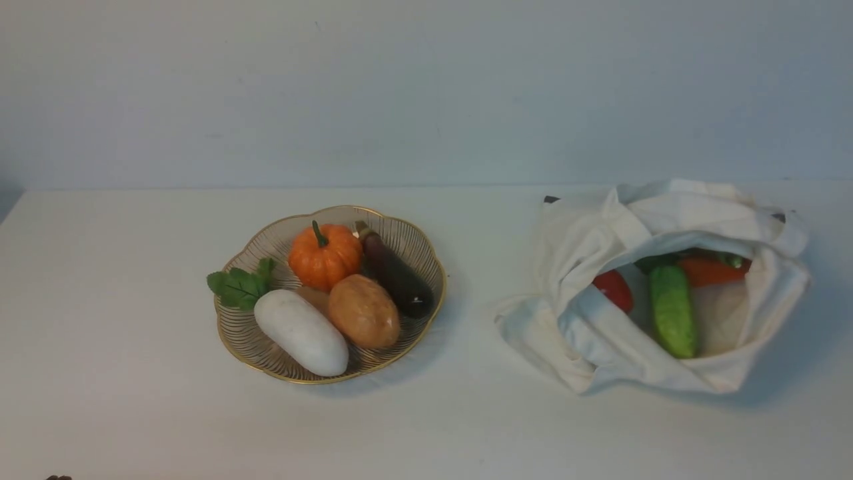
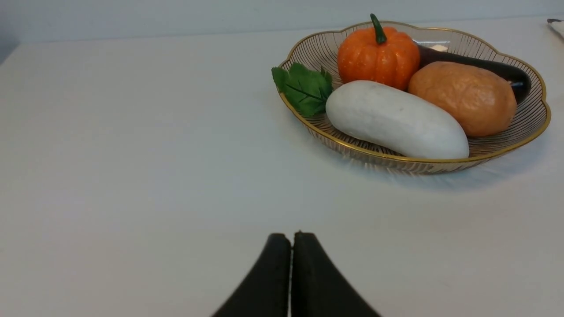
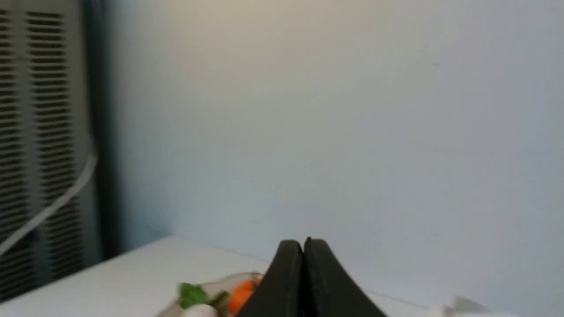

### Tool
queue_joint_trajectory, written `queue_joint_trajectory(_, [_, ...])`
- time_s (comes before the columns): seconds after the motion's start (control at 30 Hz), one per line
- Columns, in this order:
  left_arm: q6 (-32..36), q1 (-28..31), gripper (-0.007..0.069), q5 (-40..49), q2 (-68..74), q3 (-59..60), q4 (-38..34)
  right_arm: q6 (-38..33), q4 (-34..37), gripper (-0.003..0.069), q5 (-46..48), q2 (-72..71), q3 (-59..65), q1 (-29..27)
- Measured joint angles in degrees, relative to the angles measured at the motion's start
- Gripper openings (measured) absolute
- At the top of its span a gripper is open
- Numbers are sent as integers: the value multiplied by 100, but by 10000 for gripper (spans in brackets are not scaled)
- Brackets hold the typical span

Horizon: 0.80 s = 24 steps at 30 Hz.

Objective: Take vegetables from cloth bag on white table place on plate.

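Right wrist view: right end effector (image 3: 305,241) (jaws shut) faces the wall (image 3: 317,132).

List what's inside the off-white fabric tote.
Inside the off-white fabric tote: a red round vegetable, green cucumber, orange carrot. Folds hide the rest.

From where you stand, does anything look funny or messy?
Only the cloth bag: it slumps open, one strap flopped on the table. The radish pokes its leaves over the plate's rim.
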Motion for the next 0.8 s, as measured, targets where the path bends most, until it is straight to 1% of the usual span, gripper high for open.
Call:
queue_joint_trajectory(0.03, [0, 0, -8, 0, 0, 0, 0, 0, 0, -15, 0, 0, 147, -283])
queue_joint_trajectory(0.07, [0, 0, -8, 0, 0, 0, 0, 0, -4, -15, 0, 0, 211, -423])
queue_joint_trajectory(0.1, [0, 0, -8, 0, 0, 0, 0, 0, -4, -15, 0, 0, 459, -984])
queue_joint_trajectory(0.17, [0, 0, -8, 0, 0, 0, 0, 0, -4, -15, 0, 0, 740, -1398])
queue_joint_trajectory(0.2, [0, 0, -8, 0, 0, 0, 0, 0, -4, -15, 0, 0, 1118, -2030])
queue_joint_trajectory(0.23, [0, 0, -8, 0, 0, 0, 0, 0, -4, -15, 0, 0, 1160, -2030])
queue_joint_trajectory(0.27, [0, 0, -8, 0, 0, 0, 0, -6, -4, -15, 0, 0, 1445, -2451])
queue_joint_trajectory(0.37, [0, 0, -8, 0, 0, 0, 0, -16, -23, -15, -2, -23, 1937, -3020])
queue_joint_trajectory(0.47, [0, 0, -8, 0, 0, 0, 0, -18, -28, -15, 110, -161, 2045, -3276])
queue_joint_trajectory(0.5, [0, 0, -8, 0, 0, 0, 0, -46, -41, -15, 362, -333, 2045, -3319])
queue_joint_trajectory(0.6, [0, 0, -8, 0, 0, 0, 0, -135, -62, -15, 616, -560, 2033, -3327])
queue_joint_trajectory(0.8, [0, 0, -8, 0, 0, 0, 0, -170, -94, -15, 645, -587, 2028, -3302])
